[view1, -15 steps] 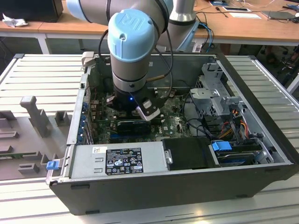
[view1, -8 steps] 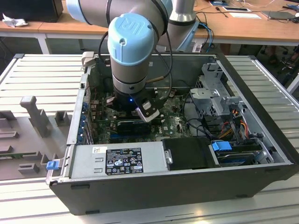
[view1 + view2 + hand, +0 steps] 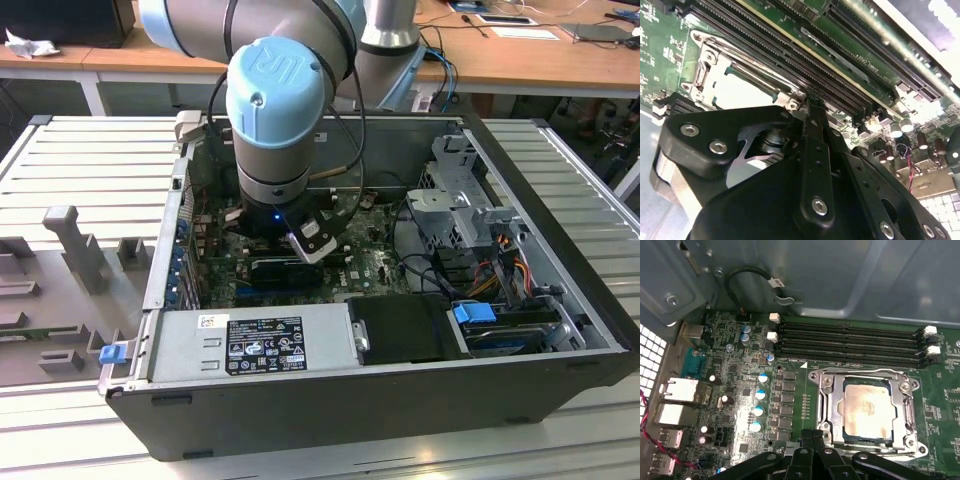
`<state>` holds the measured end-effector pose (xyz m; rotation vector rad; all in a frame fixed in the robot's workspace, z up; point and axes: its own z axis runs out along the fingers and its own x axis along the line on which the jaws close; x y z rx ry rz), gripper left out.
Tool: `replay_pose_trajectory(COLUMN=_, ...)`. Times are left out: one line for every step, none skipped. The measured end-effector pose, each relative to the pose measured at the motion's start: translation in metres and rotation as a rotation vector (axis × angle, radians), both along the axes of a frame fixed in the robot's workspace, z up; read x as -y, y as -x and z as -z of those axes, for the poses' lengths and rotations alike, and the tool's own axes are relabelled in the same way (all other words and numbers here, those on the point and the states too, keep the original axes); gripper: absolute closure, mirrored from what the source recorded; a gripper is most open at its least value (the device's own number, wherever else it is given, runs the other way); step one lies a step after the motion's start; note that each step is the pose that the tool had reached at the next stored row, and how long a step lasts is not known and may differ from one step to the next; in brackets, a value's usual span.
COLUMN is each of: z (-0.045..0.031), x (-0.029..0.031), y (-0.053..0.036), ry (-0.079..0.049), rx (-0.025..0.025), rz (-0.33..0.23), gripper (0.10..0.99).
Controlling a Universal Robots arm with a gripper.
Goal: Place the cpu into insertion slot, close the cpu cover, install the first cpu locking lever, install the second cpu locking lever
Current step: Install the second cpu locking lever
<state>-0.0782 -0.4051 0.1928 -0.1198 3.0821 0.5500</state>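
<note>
Currently the arm (image 3: 270, 110) reaches down into the open computer case (image 3: 400, 380), which lies on its side on a ribbed metal desk (image 3: 90, 160). The wrist sits low over the green motherboard (image 3: 375, 265), with the grey power supply box (image 3: 260, 345) along the near edge of the case and the drive bay (image 3: 470, 215) toward the exterior view's right.

In the first wrist view the cpu (image 3: 867, 407) lies flat inside the insertion slot (image 3: 837, 436) — pale, silvery-beige top facing up, square to the socket. The cpu cover (image 3: 900, 412) is down over it, its frame surrounding the chip, which shows through the square opening. A thin wire lever (image 3: 860, 371) runs along the side of the frame nearest the memory slots (image 3: 850, 342); whether it is latched I cannot tell.

The gripper (image 3: 814, 440) sits just beside the socket's corner, on the side away from the memory slots. Its fingers (image 3: 805, 452) appear drawn together, black tips side by side, with nothing seen between them. In the second wrist view the gripper (image 3: 812, 107) tip is close to the socket rim and the edge of the cover (image 3: 747, 75) — contact cannot be confirmed.

A black cable (image 3: 747, 277) loops against the case wall above the board.
</note>
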Motion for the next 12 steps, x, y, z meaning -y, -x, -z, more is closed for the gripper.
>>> replay_pose_trajectory(z=-0.0011, x=0.0, y=0.0, ry=-0.003, rx=0.0001, rz=0.0, gripper=0.98)
replay_pose_trajectory(z=-0.003, x=0.0, y=0.0, ry=-0.005, rx=0.0002, rz=0.0, gripper=0.98)
replay_pose_trajectory(z=-0.006, x=0.0, y=0.0, ry=-0.007, rx=0.0002, rz=0.0, gripper=0.98)
replay_pose_trajectory(z=-0.0097, x=0.0, y=0.0001, ry=-0.01, rx=0.0, rz=0.0, gripper=0.98)
replay_pose_trajectory(z=-0.0125, x=0.0, y=0.0001, ry=-0.01, rx=0.0001, rz=0.0, gripper=0.98)
replay_pose_trajectory(z=-0.019, x=0.0, y=0.0, ry=-0.01, rx=-0.0002, rz=0.0, gripper=0.98)
replay_pose_trajectory(z=-0.0237, x=0.0, y=0.0001, ry=-0.01, rx=-0.0003, rz=0.0, gripper=0.98)
replay_pose_trajectory(z=-0.0252, x=0.0, y=0.0, ry=-0.01, rx=-0.0003, rz=0.0, gripper=0.98)
replay_pose_trajectory(z=-0.0261, x=0.0, y=0.0, ry=-0.01, rx=-0.0002, rz=0.0, gripper=0.98)
replay_pose_trajectory(z=-0.0271, x=0.0, y=0.0, ry=-0.01, rx=-0.0002, rz=0.0, gripper=0.98)
replay_pose_trajectory(z=-0.0275, x=0.0, y=0.0, ry=-0.01, rx=-0.0002, rz=0.0, gripper=0.98)
replay_pose_trajectory(z=-0.0275, x=0.0, y=0.0, ry=-0.01, rx=-0.0001, rz=0.0, gripper=0.98)
